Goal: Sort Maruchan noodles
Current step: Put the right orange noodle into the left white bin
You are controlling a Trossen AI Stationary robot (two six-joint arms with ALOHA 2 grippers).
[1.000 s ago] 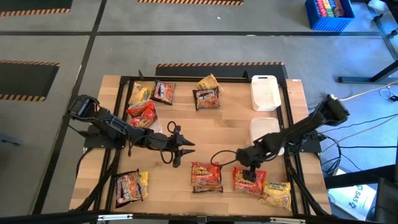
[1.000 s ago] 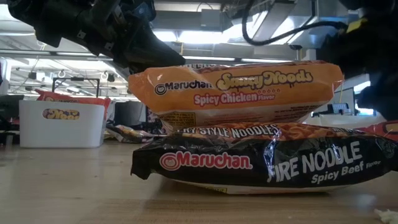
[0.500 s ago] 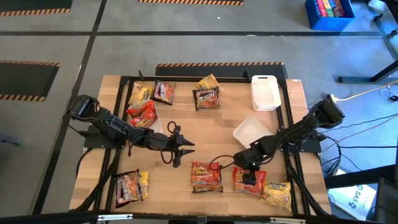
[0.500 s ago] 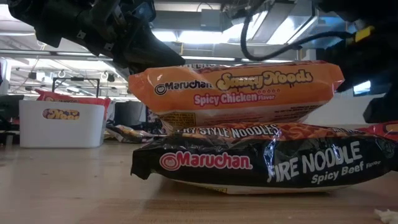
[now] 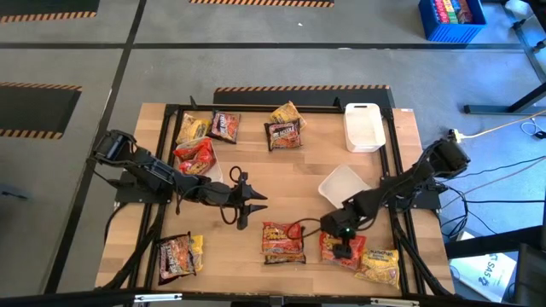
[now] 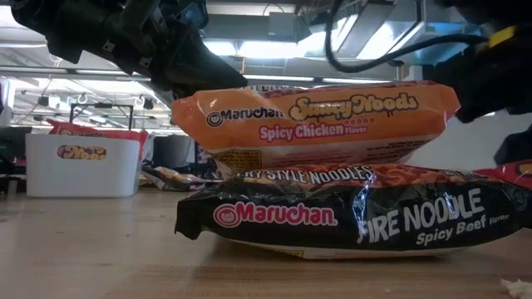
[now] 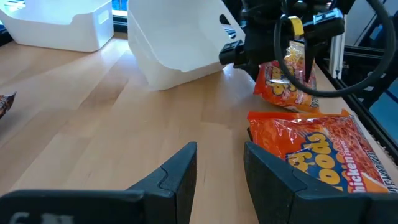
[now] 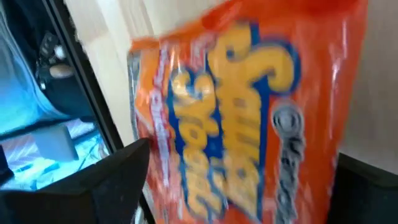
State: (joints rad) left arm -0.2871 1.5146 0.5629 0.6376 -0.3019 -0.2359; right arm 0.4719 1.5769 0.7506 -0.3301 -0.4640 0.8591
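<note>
Trouble could come from the white tray (image 5: 344, 182) beside the right gripper (image 5: 343, 241), whose fingers spread wide over an orange packet (image 5: 339, 248) lower right; a careless descent might shove both. Left gripper (image 5: 252, 203) waits mid-frame, part-open, empty.

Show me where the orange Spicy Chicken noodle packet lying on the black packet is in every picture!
High view: the orange packet is at the bottom middle of the table.
Low view: front and centre, on top of the black packet.
Left wrist view: lower right.
Right wrist view: probably not in it; a different orange packet fills the picture.
Shared landmark: the tilted white tray, also in the left wrist view.
</note>
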